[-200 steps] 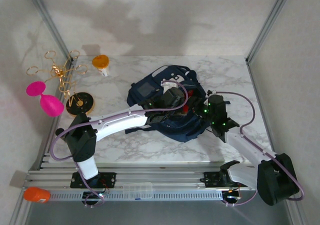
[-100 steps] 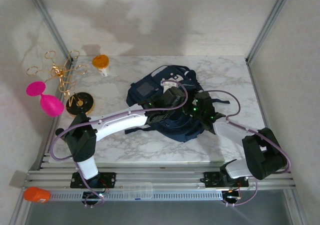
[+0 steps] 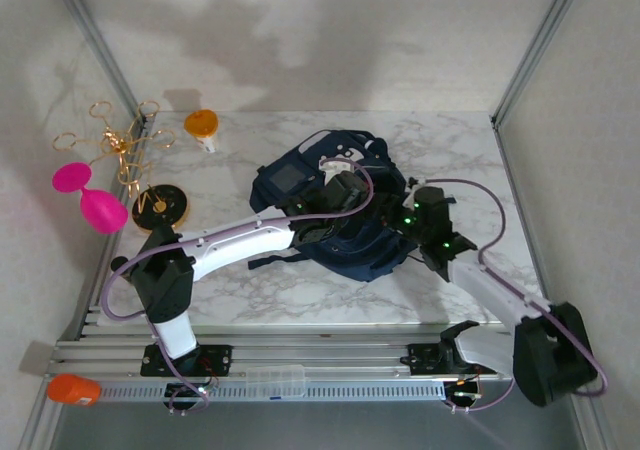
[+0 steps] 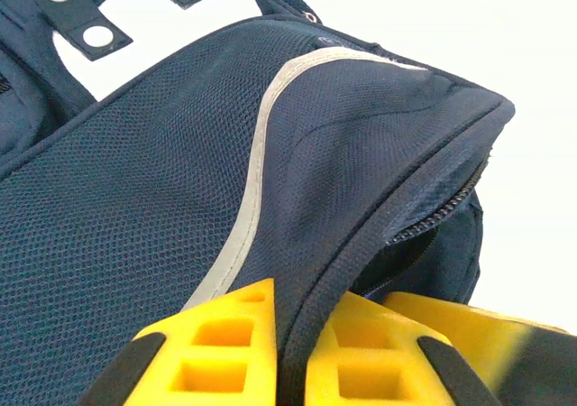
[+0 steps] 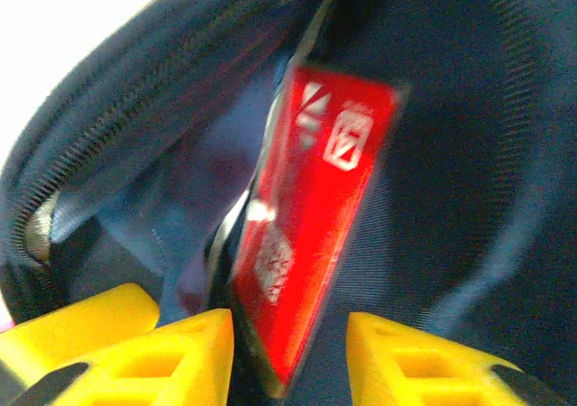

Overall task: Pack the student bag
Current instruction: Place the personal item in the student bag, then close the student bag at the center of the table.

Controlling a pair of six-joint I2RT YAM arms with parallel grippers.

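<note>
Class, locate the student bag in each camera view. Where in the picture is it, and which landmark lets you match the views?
Top external: student bag at the middle of the marble table.
Left wrist: its navy mesh outside, upper and left frame, with the left end effector pinching its edge at the bottom.
Right wrist: its dark inside, around a red card.
Landmark: the zipper along the opening.

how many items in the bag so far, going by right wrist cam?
1: a red flat packet inside the student bag, its lower end between the fingers of the right gripper. Others may be hidden deeper in the bag.
</note>
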